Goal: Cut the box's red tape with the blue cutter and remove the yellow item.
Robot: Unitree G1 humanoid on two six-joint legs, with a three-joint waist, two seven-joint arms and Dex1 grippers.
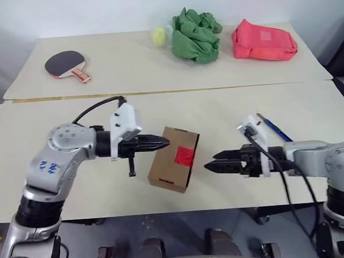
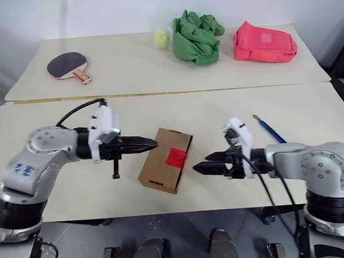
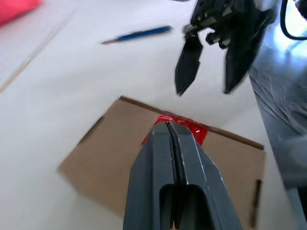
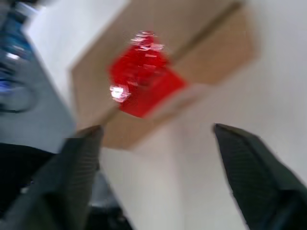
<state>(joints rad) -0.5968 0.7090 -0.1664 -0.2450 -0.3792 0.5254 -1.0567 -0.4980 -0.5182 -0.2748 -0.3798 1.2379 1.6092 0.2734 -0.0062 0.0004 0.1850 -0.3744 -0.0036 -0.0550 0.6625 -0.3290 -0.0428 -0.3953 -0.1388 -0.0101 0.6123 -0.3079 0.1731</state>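
The box point(image 1: 174, 159) sits near the front edge of the worktop point(image 1: 53, 119), between the two arms, with the red tape point(image 1: 184, 156) still whole on its upper face and running down the right side. The left tool point(image 1: 161, 143) has its fingers pressed together, empty, and hovers at the box's left top edge, its tip reaching over toward the tape. The right tool point(image 1: 213, 165) is just right of the box, spread wide and holding nothing, as the left wrist view shows. The blue cutter point(image 1: 273, 128) lies on the worktop behind the right arm, well apart from the box and untouched. The yellow item cannot be seen, so it is presumably inside the closed box. The step in hand looks like gripping the box, and the right arm is open for it: it would do best to move in to the box, line its fingers up with its right side, and close firmly. The left tool could meanwhile press down on the box to stop it sliding when the right fingers close.
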